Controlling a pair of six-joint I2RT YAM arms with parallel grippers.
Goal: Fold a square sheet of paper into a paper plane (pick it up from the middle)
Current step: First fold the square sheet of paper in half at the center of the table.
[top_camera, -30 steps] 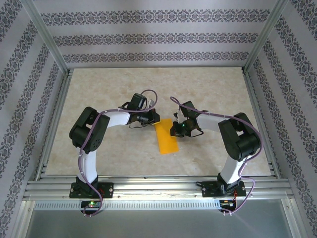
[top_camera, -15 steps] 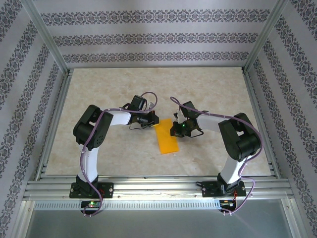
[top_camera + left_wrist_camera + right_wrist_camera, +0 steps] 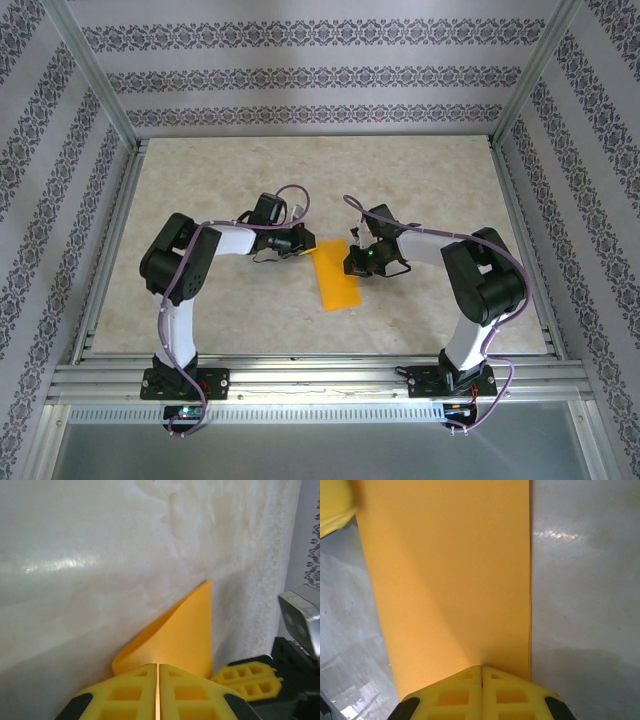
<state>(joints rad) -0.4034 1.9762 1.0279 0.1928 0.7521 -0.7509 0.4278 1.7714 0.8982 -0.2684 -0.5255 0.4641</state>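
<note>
Watching, I see a marbled surface (image 3: pixel 200 180) and patterned walls (image 3: pixel 300 75); the paper (image 3: pixel 337 278) has its long axis near-to-far; left tool (image 3: pixel 157 672) is letting go of it and right tool (image 3: pixel 481 670) pinches it.

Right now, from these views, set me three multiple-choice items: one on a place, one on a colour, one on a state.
1. Where is the sheet of paper?
A) on the table, between the left gripper and the right gripper
B) on a shelf
C) in a bin

2. What colour is it?
A) white
B) orange-yellow
C) blue

3. The right gripper is:
A) wide open
B) shut on nothing
C) shut on the paper's edge

Answers:
1 A: the top view shows it lying between the two arms' tips.
2 B: every view shows that hue.
3 C: the right wrist view shows closed fingers with the paper running out from them.
</note>
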